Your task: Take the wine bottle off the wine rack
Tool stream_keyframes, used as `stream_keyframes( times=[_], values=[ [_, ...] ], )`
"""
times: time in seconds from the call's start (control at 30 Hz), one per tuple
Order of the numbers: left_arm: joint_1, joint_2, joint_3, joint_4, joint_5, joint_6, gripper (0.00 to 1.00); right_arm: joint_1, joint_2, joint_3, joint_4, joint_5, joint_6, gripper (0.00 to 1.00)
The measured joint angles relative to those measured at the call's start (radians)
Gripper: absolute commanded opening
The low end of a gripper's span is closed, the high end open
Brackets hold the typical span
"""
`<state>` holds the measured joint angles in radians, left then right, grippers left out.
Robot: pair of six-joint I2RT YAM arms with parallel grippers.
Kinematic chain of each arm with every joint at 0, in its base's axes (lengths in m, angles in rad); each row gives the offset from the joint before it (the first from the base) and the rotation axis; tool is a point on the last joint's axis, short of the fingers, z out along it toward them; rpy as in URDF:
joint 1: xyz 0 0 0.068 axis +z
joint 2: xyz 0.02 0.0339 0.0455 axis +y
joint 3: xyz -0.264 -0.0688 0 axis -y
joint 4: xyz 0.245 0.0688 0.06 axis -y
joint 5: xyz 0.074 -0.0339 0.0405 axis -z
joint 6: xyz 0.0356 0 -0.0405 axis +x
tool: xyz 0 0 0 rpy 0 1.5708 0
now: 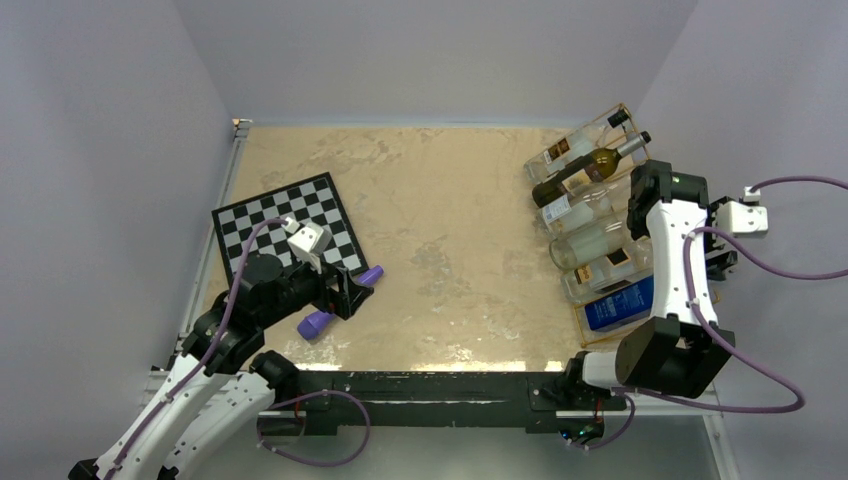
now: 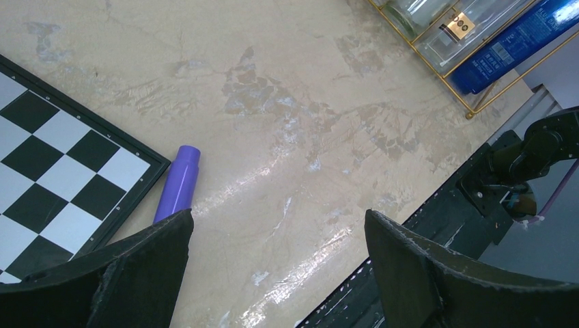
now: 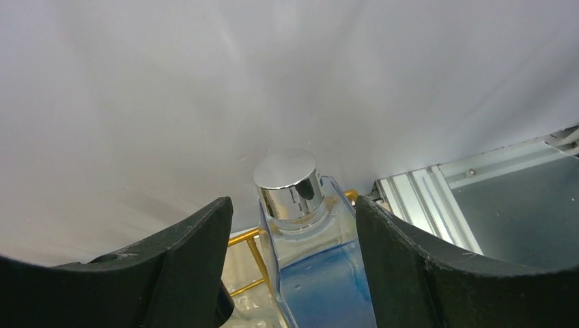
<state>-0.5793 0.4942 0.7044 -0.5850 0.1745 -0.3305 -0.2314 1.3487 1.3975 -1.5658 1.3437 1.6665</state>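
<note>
The gold wire wine rack [image 1: 582,322] stands at the table's right side and holds several lying bottles. A dark wine bottle [image 1: 588,167] with a pale label lies across the top, clear bottles [image 1: 590,240] lie below it, and a blue square bottle [image 1: 620,303] lies nearest. My right gripper [image 3: 292,205] is open at the rack's right side. Its fingers [image 3: 184,260] stand either side of the blue bottle's shoulder [image 3: 321,280], below its silver cap [image 3: 288,179]; I see no contact. In the top view it is mostly hidden by its arm. My left gripper [image 2: 278,219] is open and empty.
A purple cylinder [image 2: 179,181] lies by the chessboard [image 2: 48,157], just beside my left gripper [image 1: 352,292]. The rack's corner [image 2: 470,113] and the blue bottle [image 2: 519,44] show in the left wrist view. A wall stands close behind the rack's gold wire [image 3: 256,253].
</note>
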Motion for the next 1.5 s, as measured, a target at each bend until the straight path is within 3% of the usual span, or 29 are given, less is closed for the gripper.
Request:
stream_keyframes(
  times=[0.67, 1.33, 1.5],
  values=[
    [0.0, 0.025, 0.0, 0.0, 0.0, 0.0, 0.99, -0.084, 0.081, 0.034, 0.0, -0.005, 0.023, 0.65],
    [0.0, 0.03, 0.0, 0.0, 0.0, 0.0, 0.99, -0.09, 0.121, 0.043, -0.013, 0.007, 0.027, 0.61],
    [0.0, 0.03, 0.0, 0.0, 0.0, 0.0, 0.99, -0.09, 0.122, 0.046, -0.016, 0.002, 0.027, 0.5]
  ],
)
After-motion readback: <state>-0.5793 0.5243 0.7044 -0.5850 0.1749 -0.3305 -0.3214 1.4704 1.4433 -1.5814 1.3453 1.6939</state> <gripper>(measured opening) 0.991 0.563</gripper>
